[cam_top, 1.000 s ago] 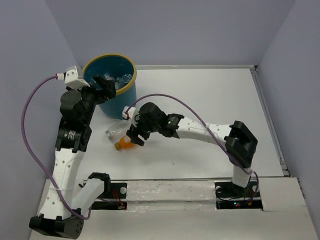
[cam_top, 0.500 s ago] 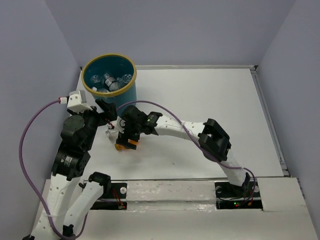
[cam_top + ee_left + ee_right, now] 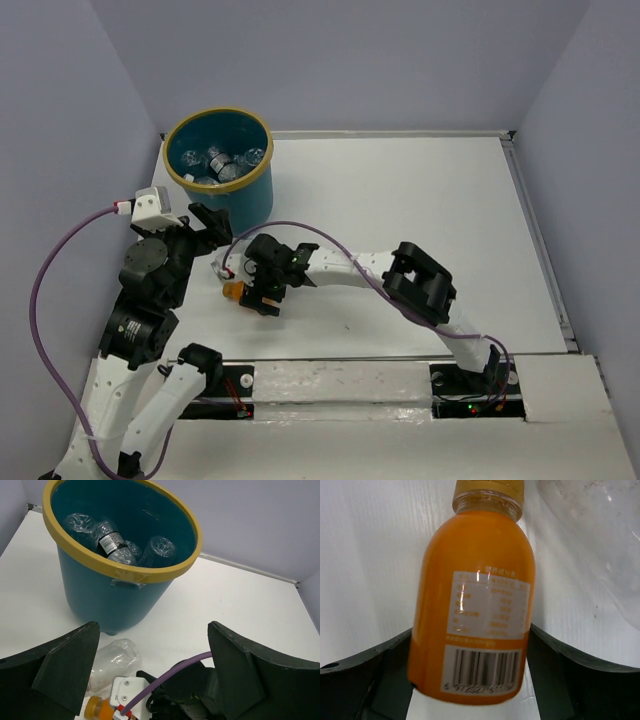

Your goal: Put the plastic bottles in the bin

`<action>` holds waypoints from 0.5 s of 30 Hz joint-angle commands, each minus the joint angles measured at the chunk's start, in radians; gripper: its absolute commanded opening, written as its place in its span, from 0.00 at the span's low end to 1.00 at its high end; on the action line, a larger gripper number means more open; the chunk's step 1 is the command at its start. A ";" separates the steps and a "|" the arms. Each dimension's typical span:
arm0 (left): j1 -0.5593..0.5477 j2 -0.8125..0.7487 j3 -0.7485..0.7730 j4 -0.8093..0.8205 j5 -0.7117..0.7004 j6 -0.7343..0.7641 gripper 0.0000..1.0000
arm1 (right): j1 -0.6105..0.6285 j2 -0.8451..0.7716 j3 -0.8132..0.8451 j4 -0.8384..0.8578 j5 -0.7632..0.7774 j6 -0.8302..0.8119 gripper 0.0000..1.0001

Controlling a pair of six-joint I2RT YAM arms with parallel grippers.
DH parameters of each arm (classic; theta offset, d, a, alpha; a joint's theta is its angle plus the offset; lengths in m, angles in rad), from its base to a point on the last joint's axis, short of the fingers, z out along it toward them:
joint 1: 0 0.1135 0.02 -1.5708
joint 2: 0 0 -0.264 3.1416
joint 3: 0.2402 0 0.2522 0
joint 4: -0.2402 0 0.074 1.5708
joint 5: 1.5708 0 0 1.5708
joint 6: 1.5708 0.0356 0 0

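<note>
The teal bin [image 3: 252, 196] [image 3: 107, 600] with a tan rim stands at the far left, and several clear bottles [image 3: 215, 160] [image 3: 112, 545] lie inside it. An orange bottle [image 3: 235, 292] [image 3: 475, 580] with an orange cap lies on the table. My right gripper [image 3: 258, 294] [image 3: 470, 640] is open and straddles its lower body, a finger [image 3: 385, 665] at each side. A crumpled clear bottle [image 3: 112, 662] [image 3: 590, 530] lies right beside it, toward the bin. My left gripper [image 3: 213, 230] [image 3: 153, 627] hangs open and empty above these two bottles, just in front of the bin.
The right wrist's white camera block and purple cable [image 3: 165, 672] sit directly under the left gripper. The left arm is at the near left of the white table [image 3: 420, 200], and the right arm reaches across from the near right. Walls close the back and both sides, with a raised edge [image 3: 530, 220] on the right.
The left gripper has drawn back from over the bin toward the near side and dropped lower. The right gripper has dropped until its fingers straddle the orange bottle.
</note>
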 commanded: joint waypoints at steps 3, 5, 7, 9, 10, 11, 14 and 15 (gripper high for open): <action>-0.005 -0.013 -0.008 0.015 -0.015 0.002 0.99 | 0.022 -0.113 -0.160 0.340 0.019 0.122 0.84; -0.007 -0.011 -0.005 0.008 -0.015 -0.003 0.99 | 0.022 -0.129 -0.185 0.386 0.016 0.156 0.91; -0.007 -0.010 -0.003 0.004 -0.015 -0.006 0.99 | 0.031 -0.124 -0.192 0.414 0.020 0.165 0.93; -0.005 -0.008 -0.006 -0.001 -0.017 -0.011 0.99 | 0.031 -0.110 -0.188 0.420 0.022 0.170 0.94; -0.005 -0.008 -0.006 -0.002 -0.017 -0.012 0.99 | 0.031 -0.106 -0.189 0.423 0.020 0.170 0.94; -0.005 -0.008 -0.011 -0.005 -0.018 -0.015 0.99 | 0.031 -0.097 -0.188 0.454 0.017 0.171 0.93; -0.007 -0.010 -0.017 -0.013 -0.021 -0.026 0.99 | 0.031 -0.089 -0.192 0.491 0.017 0.177 0.91; -0.005 -0.010 -0.019 -0.021 -0.024 -0.031 0.99 | 0.031 -0.090 -0.195 0.507 0.019 0.182 0.88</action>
